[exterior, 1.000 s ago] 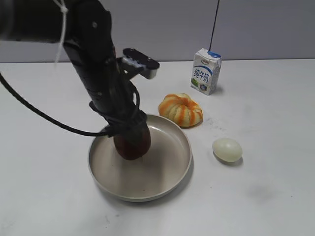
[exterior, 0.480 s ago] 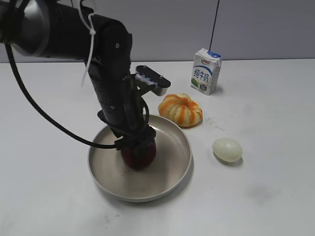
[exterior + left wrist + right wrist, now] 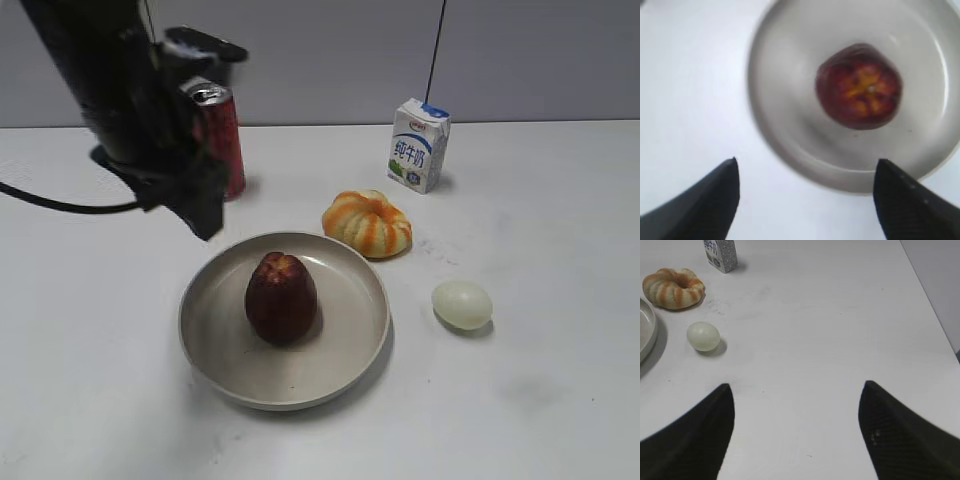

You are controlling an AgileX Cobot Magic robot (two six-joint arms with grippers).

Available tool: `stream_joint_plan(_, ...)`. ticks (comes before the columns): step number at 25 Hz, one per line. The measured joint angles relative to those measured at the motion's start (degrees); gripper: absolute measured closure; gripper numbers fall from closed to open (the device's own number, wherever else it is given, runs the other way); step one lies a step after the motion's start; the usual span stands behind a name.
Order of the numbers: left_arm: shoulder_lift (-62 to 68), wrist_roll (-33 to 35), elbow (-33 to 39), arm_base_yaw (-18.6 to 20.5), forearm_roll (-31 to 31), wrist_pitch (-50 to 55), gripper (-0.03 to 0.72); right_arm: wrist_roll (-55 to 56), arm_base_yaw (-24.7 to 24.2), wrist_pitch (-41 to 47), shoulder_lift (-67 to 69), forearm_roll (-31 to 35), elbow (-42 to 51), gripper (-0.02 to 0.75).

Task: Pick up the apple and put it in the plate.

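White tabletop (image 3: 560, 250) runs back to a grey wall, with a thin dark cable hanging down behind a small milk carton (image 3: 417, 144). Near the front sits the plate (image 3: 352, 350), and the apple (image 3: 281, 298) stands upright in its middle, lobed orange-tinged top facing up, nothing touching it. From the left wrist view the apple (image 3: 858, 86) shows from above, its star-shaped crown clear, resting on the dish floor well inside the plate's rim (image 3: 765, 125).

Up and to the left of the plate hangs the left gripper (image 3: 200, 205), black, raised above the table and clear of the dish. Its fingers (image 3: 705, 207) are spread wide apart with nothing between them. Just behind the arm stands a red can (image 3: 221, 135).

Beyond the plate's far right edge lies a striped orange-and-cream bread roll, close to the rim, though I cannot tell if it touches. A pale egg-shaped thing (image 3: 461, 304) lies to the right of the plate, apart from it.

The right gripper (image 3: 797, 435) hovers over bare table off to the right side, its fingers (image 3: 695, 440) also wide apart and holding nothing.
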Motion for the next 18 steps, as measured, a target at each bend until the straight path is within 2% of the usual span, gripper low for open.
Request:
stream_joint_plan(8, -2.69, -3.86, 0.0, 20.51, 1.78, 5.61, 0.098, 0.04, 0.0, 0.0, 0.0, 0.0, 0.0, 0.154)
stream_joint_plan(11, -3.64, -4.82, 0.0, 26.74, 1.78, 5.61, 0.099, 0.04, 0.0, 0.0, 0.0, 0.0, 0.0, 0.154)
stream_joint_plan(14, -5.87, -5.11, 0.0, 29.62, 1.78, 5.76, 0.099, -0.01, 0.0, 0.0, 0.0, 0.0, 0.0, 0.154)
stream_joint_plan(18, -11.37, -5.11, 1.59, 29.85, 1.84, 5.69, 0.102, -0.01, 0.0, 0.0, 0.0, 0.0, 0.0, 0.154)
